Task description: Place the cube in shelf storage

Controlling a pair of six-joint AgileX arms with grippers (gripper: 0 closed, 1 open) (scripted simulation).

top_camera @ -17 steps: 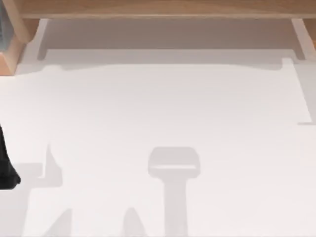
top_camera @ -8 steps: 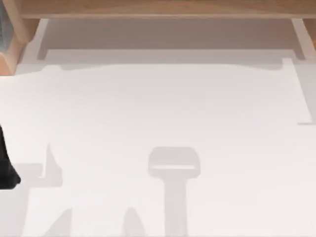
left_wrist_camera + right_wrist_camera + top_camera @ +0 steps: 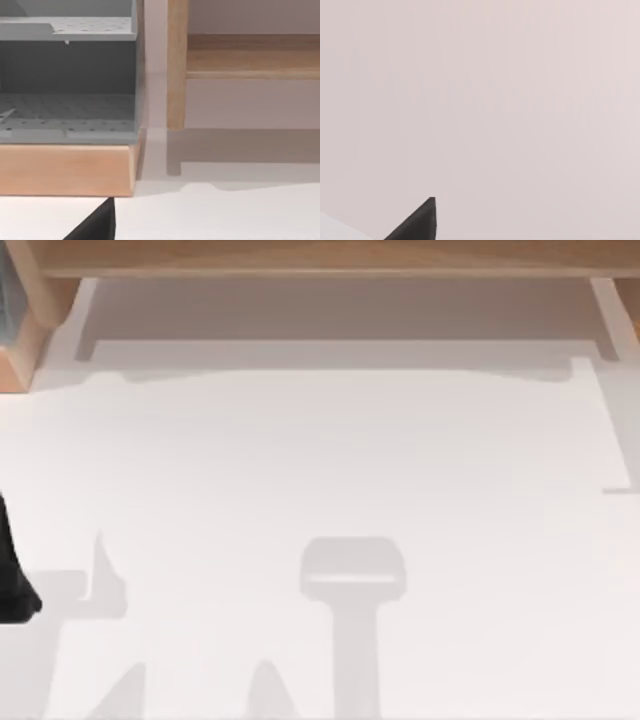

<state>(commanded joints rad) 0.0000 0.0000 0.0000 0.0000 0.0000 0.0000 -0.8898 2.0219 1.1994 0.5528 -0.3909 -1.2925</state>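
The cube is out of view. The shelf storage runs along the table's far edge as a long light-brown board, with a pale recess beneath it. The left wrist view faces one of its wooden posts and a board. My left arm is a dark shape at the table's left edge, well short of the shelf. A dark part of my left gripper juts in over the white table. A dark part of my right gripper shows against a plain pale surface.
A grey perforated cabinet on a wooden base stands left of the shelf, at the far left corner. The white tabletop carries only soft shadows.
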